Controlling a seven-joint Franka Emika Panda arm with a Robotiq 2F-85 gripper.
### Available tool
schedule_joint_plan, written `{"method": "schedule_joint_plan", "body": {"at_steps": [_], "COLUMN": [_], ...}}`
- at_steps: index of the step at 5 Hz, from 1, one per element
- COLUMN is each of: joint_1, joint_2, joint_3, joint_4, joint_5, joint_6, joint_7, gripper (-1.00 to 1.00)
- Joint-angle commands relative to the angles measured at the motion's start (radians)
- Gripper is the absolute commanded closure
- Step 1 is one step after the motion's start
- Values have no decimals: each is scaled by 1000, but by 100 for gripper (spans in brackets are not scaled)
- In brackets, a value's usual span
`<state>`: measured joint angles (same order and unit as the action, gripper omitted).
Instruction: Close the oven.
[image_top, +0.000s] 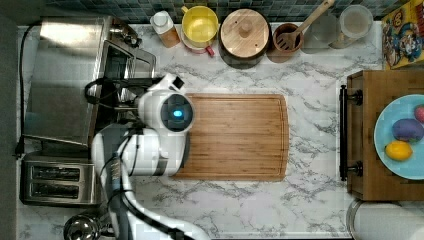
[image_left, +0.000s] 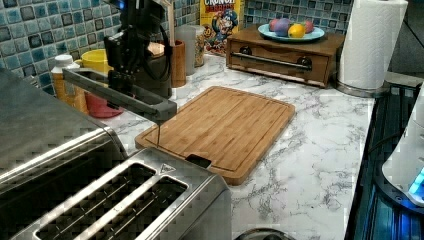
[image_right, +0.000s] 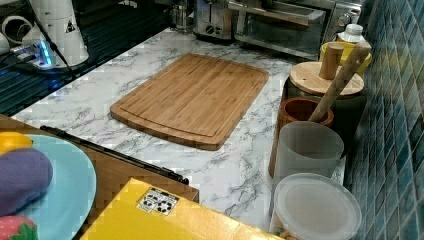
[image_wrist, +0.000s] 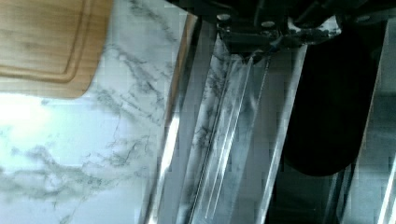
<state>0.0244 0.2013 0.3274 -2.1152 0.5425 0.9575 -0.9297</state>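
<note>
Oven door partly open, gripper at its edge

In the left view, past the toaster (image_left: 125, 200), the oven (image_left: 35, 125) fills the left view's left; its door (image_left: 120, 95) juts out half-raised, the gripper (image_left: 121, 80) upon it, finger spread cannot be told; board (image_left: 220, 125) beyond.

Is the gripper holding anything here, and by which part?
Cannot be told. The gripper sits at the oven door's upper edge, but an actual grasp isn't visible.

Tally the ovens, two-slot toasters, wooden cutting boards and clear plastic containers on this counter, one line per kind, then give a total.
oven: 1
two-slot toaster: 1
wooden cutting board: 1
clear plastic containers: 2, an open cup and a lidded tub
Total: 5
</note>
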Motion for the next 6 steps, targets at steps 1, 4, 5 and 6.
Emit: {"method": "schedule_joint_plan", "body": {"at_steps": [1,4,5,6], "joint_1": [182,252,247,260], "joint_2": [-38,-109,-158,-132], "joint_3": [117,124,144,173], "joint_4": [355,464,452,551], "joint_5": [-617,-983,-1020,-1100], "joint_6": [79,57,69,-138], "joint_7": [454,789,855,842], "gripper": [100,100,100,100]}}
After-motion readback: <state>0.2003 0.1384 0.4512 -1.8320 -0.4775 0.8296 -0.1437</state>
